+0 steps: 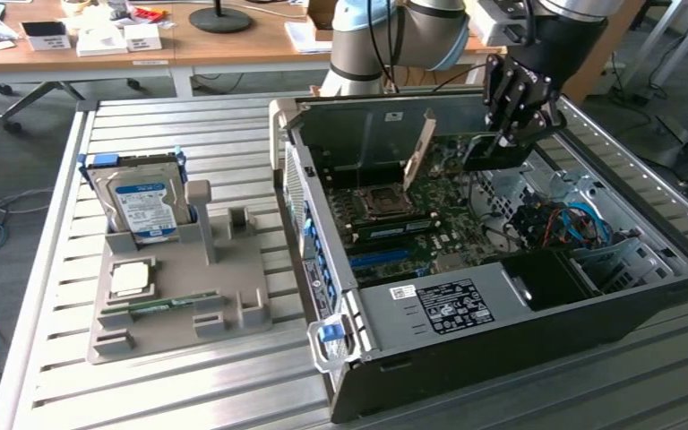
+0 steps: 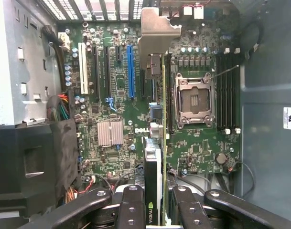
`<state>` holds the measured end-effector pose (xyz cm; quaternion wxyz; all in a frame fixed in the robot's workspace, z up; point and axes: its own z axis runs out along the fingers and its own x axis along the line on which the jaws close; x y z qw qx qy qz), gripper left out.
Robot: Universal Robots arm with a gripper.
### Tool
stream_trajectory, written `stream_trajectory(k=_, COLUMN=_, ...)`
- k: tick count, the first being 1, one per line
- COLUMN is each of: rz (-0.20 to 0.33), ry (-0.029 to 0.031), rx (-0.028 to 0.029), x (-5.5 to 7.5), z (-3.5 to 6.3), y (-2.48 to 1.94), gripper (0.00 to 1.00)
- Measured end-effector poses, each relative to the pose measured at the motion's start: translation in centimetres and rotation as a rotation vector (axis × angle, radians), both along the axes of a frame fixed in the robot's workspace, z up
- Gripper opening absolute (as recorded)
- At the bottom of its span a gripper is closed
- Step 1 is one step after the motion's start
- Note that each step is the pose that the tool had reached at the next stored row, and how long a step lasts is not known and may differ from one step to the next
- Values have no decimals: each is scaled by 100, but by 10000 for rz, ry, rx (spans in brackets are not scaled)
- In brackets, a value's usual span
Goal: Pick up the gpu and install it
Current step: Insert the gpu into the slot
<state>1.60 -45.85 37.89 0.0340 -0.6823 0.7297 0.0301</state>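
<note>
Exterior view: case lies open at exterior view's right. Motherboard is exposed inside. Above its far part, gpu is held upright, pinched by gripper. Card best kept vertical, edge lined parallel with slots, bracket aimed at rear opening, pressed evenly.

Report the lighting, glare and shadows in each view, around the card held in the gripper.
Exterior view: even room light, a pale sheen on the table slats, the computer case darker inside. Wrist view: the gpu, held edge-on in the gripper, shows bright glare on its silver bracket; the black housing beside the board lies in deep shadow.
</note>
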Motion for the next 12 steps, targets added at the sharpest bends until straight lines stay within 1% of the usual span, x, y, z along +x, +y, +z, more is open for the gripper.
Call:
stream_trajectory(k=5, rz=-1, ry=1, rx=-3, x=-5, z=-7, y=-1, gripper=27)
stream_trajectory(k=9, rz=-1, ry=0, rx=-2, x=-54, z=-13, y=-1, gripper=27)
stream_trajectory(k=12, rz=1, ry=0, rx=-2, x=-73, z=-22, y=-21, gripper=27)
